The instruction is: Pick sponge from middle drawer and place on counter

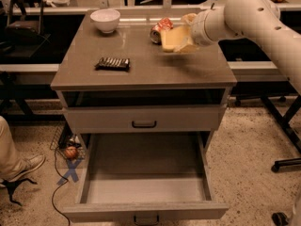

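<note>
The pale-yellow sponge [172,38] is being let go by my gripper [181,37] at the right rear part of the counter [141,65]. The gripper is wide open at the sponge, and my white arm comes in from the upper right. The middle drawer [146,175] stands pulled open below, its grey floor bare, its dark handle at the front edge.
A red can [160,27] lies just left of the sponge. A white bowl [105,20] sits at the counter's back left. A dark ribbed snack bar [113,63] lies at centre left. A closed drawer front [143,120] with a black handle is above the open drawer. A person's shoe [26,166] is at the left on the floor.
</note>
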Action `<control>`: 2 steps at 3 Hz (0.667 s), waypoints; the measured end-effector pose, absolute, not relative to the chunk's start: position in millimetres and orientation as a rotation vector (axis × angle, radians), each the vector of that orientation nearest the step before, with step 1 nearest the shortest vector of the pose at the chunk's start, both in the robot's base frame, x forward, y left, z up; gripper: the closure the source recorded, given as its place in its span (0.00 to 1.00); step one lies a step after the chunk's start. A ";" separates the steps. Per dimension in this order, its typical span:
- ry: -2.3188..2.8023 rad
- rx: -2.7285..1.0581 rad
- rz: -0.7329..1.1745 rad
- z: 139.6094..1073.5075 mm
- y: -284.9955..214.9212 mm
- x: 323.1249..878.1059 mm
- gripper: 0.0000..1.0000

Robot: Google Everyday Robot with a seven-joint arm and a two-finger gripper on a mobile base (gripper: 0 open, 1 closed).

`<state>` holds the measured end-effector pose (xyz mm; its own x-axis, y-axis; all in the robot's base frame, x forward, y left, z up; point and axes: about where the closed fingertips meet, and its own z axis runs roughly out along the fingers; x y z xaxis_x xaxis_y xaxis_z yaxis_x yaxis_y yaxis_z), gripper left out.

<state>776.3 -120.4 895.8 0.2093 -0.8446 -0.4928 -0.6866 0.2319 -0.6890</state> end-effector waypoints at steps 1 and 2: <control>1.545 -1.496 -0.192 889.7 -126.2 780.8 0.00; 1.575 -1.480 -0.195 887.9 -146.3 778.3 0.00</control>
<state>778.3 -146.3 887.9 0.1635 -0.8484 -0.5034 -0.7003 0.2596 -0.6650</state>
